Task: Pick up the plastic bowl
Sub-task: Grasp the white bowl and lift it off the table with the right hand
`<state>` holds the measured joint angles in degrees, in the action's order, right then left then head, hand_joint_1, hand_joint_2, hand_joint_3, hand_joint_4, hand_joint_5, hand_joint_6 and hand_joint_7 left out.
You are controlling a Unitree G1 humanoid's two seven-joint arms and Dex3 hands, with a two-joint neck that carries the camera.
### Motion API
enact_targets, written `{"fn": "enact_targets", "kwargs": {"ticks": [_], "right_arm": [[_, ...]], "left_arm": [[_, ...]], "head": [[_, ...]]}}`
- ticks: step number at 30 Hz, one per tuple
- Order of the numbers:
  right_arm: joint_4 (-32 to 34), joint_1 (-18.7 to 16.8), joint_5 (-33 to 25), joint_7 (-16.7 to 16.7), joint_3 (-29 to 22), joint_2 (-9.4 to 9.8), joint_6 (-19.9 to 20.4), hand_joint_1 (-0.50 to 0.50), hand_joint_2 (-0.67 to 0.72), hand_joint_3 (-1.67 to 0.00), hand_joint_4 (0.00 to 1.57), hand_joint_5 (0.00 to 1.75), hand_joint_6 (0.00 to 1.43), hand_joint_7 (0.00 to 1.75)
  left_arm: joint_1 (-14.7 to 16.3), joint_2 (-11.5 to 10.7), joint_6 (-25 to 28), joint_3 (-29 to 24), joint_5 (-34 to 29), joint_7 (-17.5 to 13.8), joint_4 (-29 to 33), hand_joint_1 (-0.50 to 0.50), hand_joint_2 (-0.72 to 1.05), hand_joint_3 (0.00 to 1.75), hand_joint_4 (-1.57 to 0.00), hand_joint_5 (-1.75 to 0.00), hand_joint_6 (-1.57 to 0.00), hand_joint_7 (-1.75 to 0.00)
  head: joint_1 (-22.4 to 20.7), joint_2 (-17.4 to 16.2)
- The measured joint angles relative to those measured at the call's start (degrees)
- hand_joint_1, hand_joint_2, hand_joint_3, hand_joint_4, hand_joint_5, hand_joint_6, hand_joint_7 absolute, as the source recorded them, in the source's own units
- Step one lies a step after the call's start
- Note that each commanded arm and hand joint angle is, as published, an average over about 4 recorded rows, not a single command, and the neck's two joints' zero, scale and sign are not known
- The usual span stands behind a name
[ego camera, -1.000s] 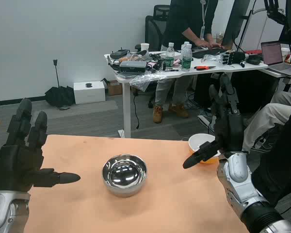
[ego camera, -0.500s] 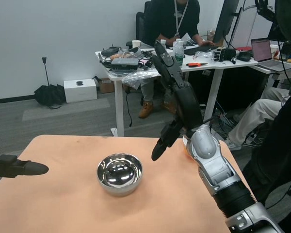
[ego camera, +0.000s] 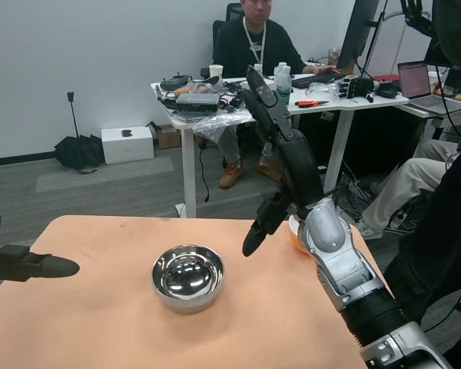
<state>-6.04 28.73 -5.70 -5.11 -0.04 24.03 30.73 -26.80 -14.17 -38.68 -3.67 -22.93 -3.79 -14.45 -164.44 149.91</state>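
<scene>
Head view, task at its opening stage. The right hand (ego camera: 280,165) was raised above the tabletop (ego camera: 100,323), fingers spread and extended upward, thumb pointing down toward the surface; it held nothing. From the tabletop's centre it stood at about 2 o'clock.

The plastic bowl (ego camera: 294,231), orange outside with a white interior, sat near the tabletop's right edge at about 3 o'clock. Only a sliver of its rim showed, since the right hand and its silver forearm (ego camera: 338,261) covered most of it. Whether the hand touched the bowl could not be told from this view; the fingers appeared to be well above it.

A metal bowl (ego camera: 187,277), not the task's object, rested upright at the centre of the tabletop, just beside the right thumb tip at about 9 o'clock from it and apart from it.

The left hand (ego camera: 19,265) waited at the far left edge, at 9 o'clock; only part of it was in frame, one digit pointing inward, so its state could not be told.

Judged progress: no grasp had been made and the bowl lay unlifted. Remaining steps were to lower the right hand to the rim, close on it, and raise it.

A person (ego camera: 253,42) sat at a cluttered desk (ego camera: 238,100) behind.
</scene>
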Motion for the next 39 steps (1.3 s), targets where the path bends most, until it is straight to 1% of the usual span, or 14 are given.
{"fn": "enact_targets", "kwargs": {"ticks": [2, 7, 10, 13, 16, 20, 22, 25, 26, 30, 32, 34, 36, 39], "right_arm": [[0.0, 0.0, -0.1, 0.0, 0.0, 0.05, 0.0, -0.42, 0.6, 0.0, 0.0, 0.0, 0.0, 0.0], [0.0, -0.1, -0.3, 0.1, 0.0, 0.22, 0.0, -0.42, 0.6, 0.0, 0.0, 0.0, 0.0, 0.0], [0.0, -0.2, -0.3, 0.1, 0.0, 0.24, 0.0, -0.42, 0.6, 0.0, 0.0, 0.0, 0.0, 0.0], [0.0, -0.4, -0.3, 0.2, 0.0, 0.27, 0.0, -0.42, 0.6, 0.0, 0.0, 0.0, 0.0, 0.0], [0.0, -0.8, -0.3, 0.5, 0.0, 0.3, -0.2, -0.42, 0.6, 0.0, 0.0, 0.0, 0.0, 0.0], [0.0, -1.2, -0.3, 0.7, -0.1, 0.41, -0.9, -0.42, 0.6, 0.0, 0.0, 0.0, 0.0, 0.0], [0.0, -1.2, -0.3, 0.7, -0.1, 0.44, -1.0, -0.42, 0.6, 0.0, 0.0, 0.0, 0.0, 0.0], [0.0, -1.3, -0.3, 0.9, -0.1, 0.45, -1.1, -0.42, 0.6, 0.0, 0.0, 0.0, 0.0, 0.0], [0.0, -1.3, -0.3, 1.0, -0.1, 0.46, -1.2, -0.42, 0.6, 0.0, 0.0, 0.0, 0.0, 0.0], [0.0, -1.3, -0.1, 1.2, -0.2, 0.46, -1.7, -0.42, 0.58, 0.0, 0.0, 0.0, 0.0, 0.0], [0.3, -1.4, 0.7, 1.6, -0.5, 0.47, -2.7, -0.42, 0.55, 0.0, 0.0, 0.0, 0.0, 0.0], [1.3, -1.5, 2.5, 2.4, -1.5, 0.51, -4.6, -0.42, 0.57, 0.0, 0.0, 0.0, 0.0, 0.0], [3.0, -1.6, 4.8, 3.9, -3.1, 0.63, -7.8, -0.42, 0.6, 0.0, 0.0, 0.0, 0.0, 0.0], [5.6, -1.7, 7.7, 6.2, -5.1, 0.98, -12.5, -0.42, 0.6, 0.0, 0.0, 0.0, 0.0, 0.0]], "left_arm": [[0.0, 0.0, 0.1, 0.0, 0.1, 0.0, 0.0, -0.5, -0.19, 0.09, 0.0, 0.0, 0.0, 0.0], [0.0, 0.0, 0.4, 0.0, 0.2, 0.0, 0.8, -0.5, -0.19, 0.09, 0.0, 0.0, 0.0, 0.0], [0.0, 0.1, 0.5, 0.0, 0.2, 0.0, 0.9, -0.5, -0.19, 0.02, 0.0, 0.0, 0.0, 0.0], [0.0, 0.1, 0.6, 0.0, 0.2, 0.0, 0.9, -0.5, -0.19, 0.02, 0.0, 0.0, 0.0, 0.0], [0.0, 0.2, 0.6, 0.1, 0.2, 0.0, 1.0, -0.5, -0.19, 0.07, 0.0, 0.0, 0.0, 0.0], [0.0, 0.2, 0.9, 0.1, 0.5, 0.0, 1.0, -0.5, -0.19, 0.04, 0.0, 0.0, 0.0, 0.0], [0.0, 0.2, 1.0, 0.1, 0.9, 0.0, 1.0, -0.5, -0.19, 0.09, 0.0, 0.0, 0.0, 0.0], [0.0, 0.2, 1.1, 0.1, 1.0, 0.0, 1.0, -0.5, -0.19, 0.02, 0.0, 0.0, 0.0, 0.0], [0.0, 0.2, 1.1, 0.1, 1.0, 0.0, 1.0, -0.5, -0.19, 0.0, 0.0, 0.0, 0.0, 0.0], [0.0, 0.2, 2.4, 0.1, 1.2, -0.4, 1.1, -0.5, -0.19, 0.04, 0.0, 0.0, 0.0, 0.0], [0.1, 0.1, 4.1, 0.1, 1.4, -1.3, 1.2, -0.5, -0.19, 0.02, 0.0, 0.0, 0.0, 0.0], [0.1, 0.1, 6.1, 0.1, 1.7, -2.6, 1.4, -0.5, -0.19, 0.0, 0.0, 0.0, 0.0, 0.0], [0.1, 0.0, 7.9, 0.1, 1.9, -3.8, 1.7, -0.5, -0.19, 0.04, 0.0, 0.0, 0.0, 0.0], [0.0, -0.1, 9.6, 0.1, 2.1, -4.9, 1.9, -0.5, -0.19, 0.07, 0.0, 0.0, 0.0, 0.0]], "head": [[0.2, -0.2], [0.2, -0.2], [0.2, -0.2], [0.2, -0.2], [0.5, -0.2], [0.8, -0.4], [0.8, -0.5], [0.8, -0.7], [0.8, -0.9], [1.1, -1.9], [1.7, -3.0], [2.1, -3.7], [2.8, -4.7], [4.3, -6.6]]}}
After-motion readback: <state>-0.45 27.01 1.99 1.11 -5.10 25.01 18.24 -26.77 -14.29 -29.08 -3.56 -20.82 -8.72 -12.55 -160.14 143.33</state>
